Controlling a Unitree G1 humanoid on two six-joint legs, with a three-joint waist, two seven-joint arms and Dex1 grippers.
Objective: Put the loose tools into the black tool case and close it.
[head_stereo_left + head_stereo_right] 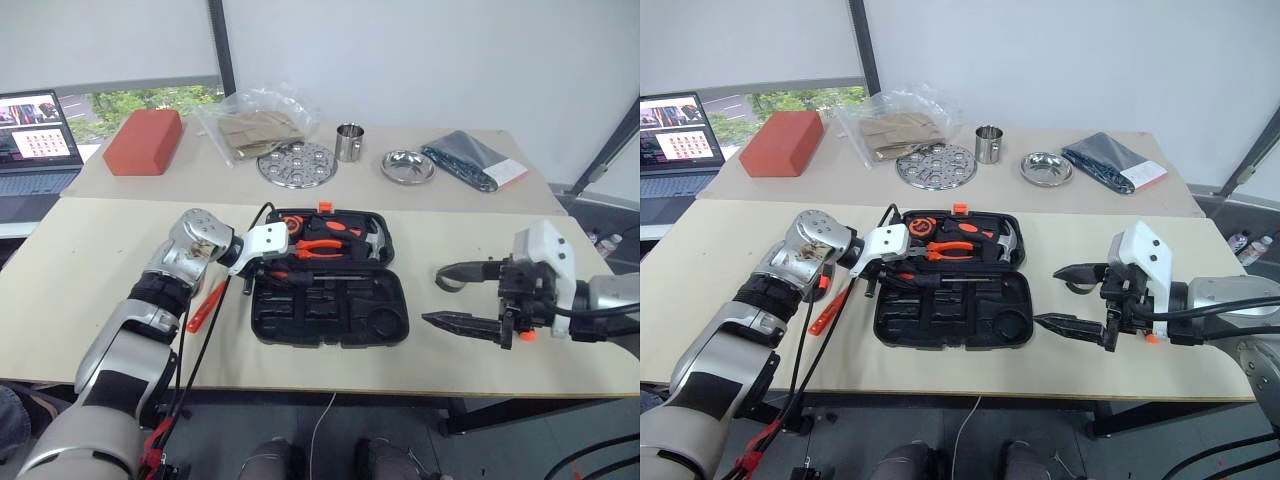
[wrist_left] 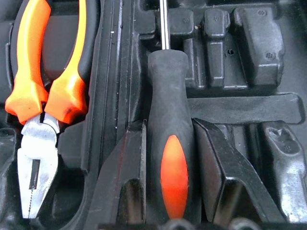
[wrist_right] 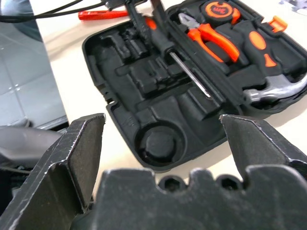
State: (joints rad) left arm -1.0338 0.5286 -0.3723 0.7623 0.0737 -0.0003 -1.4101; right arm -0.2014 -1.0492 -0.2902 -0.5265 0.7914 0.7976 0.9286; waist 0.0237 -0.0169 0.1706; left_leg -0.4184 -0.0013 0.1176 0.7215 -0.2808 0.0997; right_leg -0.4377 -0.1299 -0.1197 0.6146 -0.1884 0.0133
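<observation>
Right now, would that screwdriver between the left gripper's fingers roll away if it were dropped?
Probably somewhat: the screwdriver has a rounded handle and a thin round shaft, so it could roll on the flat table. Inside the tool case, the moulded recesses would likely stop it. It looks stiff, and its rubbery-looking handle seems unlikely to slip.

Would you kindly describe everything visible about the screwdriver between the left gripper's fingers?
The screwdriver has a matt black, rubbery-looking handle with an oval orange inlay and a slim steel shaft. It lies in the open black tool case, along the near half by the hinge, shaft pointing toward the robot's right. The left gripper straddles the handle, its fingers close against each side.
</observation>
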